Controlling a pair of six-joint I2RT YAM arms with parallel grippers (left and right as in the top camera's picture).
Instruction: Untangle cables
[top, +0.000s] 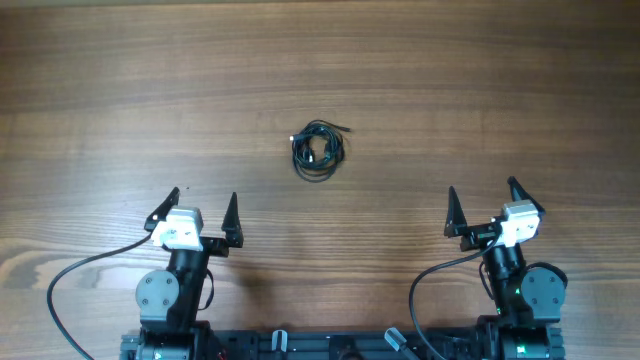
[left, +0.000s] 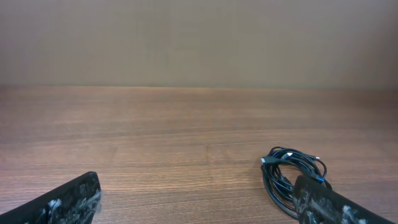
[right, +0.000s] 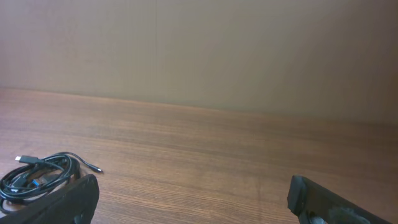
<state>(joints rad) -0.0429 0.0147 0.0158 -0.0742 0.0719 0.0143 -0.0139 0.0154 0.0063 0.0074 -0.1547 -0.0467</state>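
The cables (top: 318, 150) lie in one small dark tangle on the wooden table (top: 480, 90), near the middle. A short plug end sticks out at its upper right. My left gripper (top: 204, 208) is open and empty, below and left of the tangle. My right gripper (top: 484, 204) is open and empty, below and right of it. In the left wrist view the tangle (left: 287, 174) sits at lower right, partly behind my right finger. In the right wrist view the tangle (right: 37, 177) sits at lower left, next to my left finger.
The thicker black arm cables (top: 75, 275) curve over the table near the front edge beside each arm base. A plain wall stands beyond the table's far edge in both wrist views.
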